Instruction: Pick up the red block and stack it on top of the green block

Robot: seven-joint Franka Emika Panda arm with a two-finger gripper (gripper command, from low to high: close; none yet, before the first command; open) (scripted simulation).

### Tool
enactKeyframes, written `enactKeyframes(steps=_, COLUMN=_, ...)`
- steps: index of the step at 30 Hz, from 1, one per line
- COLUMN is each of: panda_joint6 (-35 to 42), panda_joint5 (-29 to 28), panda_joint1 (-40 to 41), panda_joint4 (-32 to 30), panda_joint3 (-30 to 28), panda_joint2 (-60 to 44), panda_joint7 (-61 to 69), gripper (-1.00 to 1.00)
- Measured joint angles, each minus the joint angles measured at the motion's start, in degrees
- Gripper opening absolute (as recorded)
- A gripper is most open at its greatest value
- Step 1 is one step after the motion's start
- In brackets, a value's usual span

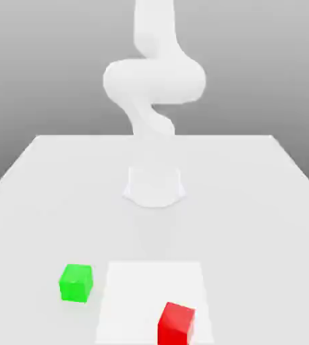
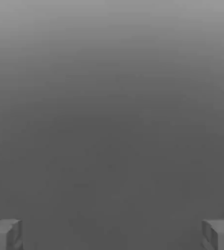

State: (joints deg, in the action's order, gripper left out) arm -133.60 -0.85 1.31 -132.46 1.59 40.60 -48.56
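Note:
The red block (image 1: 176,323) sits near the front edge of the table, on the brighter white square patch (image 1: 154,283). The green block (image 1: 75,282) rests on the table to the exterior view's left of that patch, a little farther back. The two blocks stand apart from each other. In the hand view my gripper (image 2: 112,234) is open: its two grey fingertips (image 2: 4,234) stand far apart at the frame's corners with nothing between them, facing plain grey background.
The white arm (image 1: 154,81) rises from its round base (image 1: 154,185) at the middle of the white table (image 1: 251,202) and curls upward out of the frame. Table edges run along both sides and the back.

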Motion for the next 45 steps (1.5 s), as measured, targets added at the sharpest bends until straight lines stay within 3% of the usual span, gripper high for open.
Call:
enactKeyframes(steps=15, panda_joint6=-10.89, panda_joint5=-5.77, panda_joint1=4.97, panda_joint4=-4.05, panda_joint3=6.65, panda_joint2=-31.59, panda_joint7=-16.83, gripper=0.00)
enactKeyframes(steps=26, panda_joint6=-19.56, panda_joint5=-4.46, panda_joint1=4.04, panda_joint4=-6.86, panda_joint3=7.30, panda_joint2=-53.83, panda_joint7=-24.77, gripper=0.00)
enactKeyframes(steps=30, panda_joint6=-25.96, panda_joint5=-6.64, panda_joint1=2.74, panda_joint4=-5.82, panda_joint3=5.61, panda_joint2=-62.12, panda_joint7=-26.84, gripper=0.00)
enactKeyframes(steps=31, panda_joint6=-27.15, panda_joint5=-7.05, panda_joint1=2.33, panda_joint4=-5.60, panda_joint3=5.12, panda_joint2=-63.57, panda_joint7=-27.16, gripper=-1.00)
enactKeyframes(steps=38, panda_joint6=-27.25, panda_joint5=-7.10, panda_joint1=2.35, panda_joint4=-5.59, panda_joint3=5.15, panda_joint2=-63.61, panda_joint7=-27.22, gripper=-1.00)
enactKeyframes(steps=42, panda_joint6=-21.41, panda_joint5=-4.59, panda_joint1=3.63, panda_joint4=-6.75, panda_joint3=6.93, panda_joint2=-56.58, panda_joint7=-25.37, gripper=-1.00)
enactKeyframes(steps=45, panda_joint6=-19.25, panda_joint5=-2.98, panda_joint1=7.11, panda_joint4=-10.60, panda_joint3=4.86, panda_joint2=-50.67, panda_joint7=-21.70, gripper=-1.00)
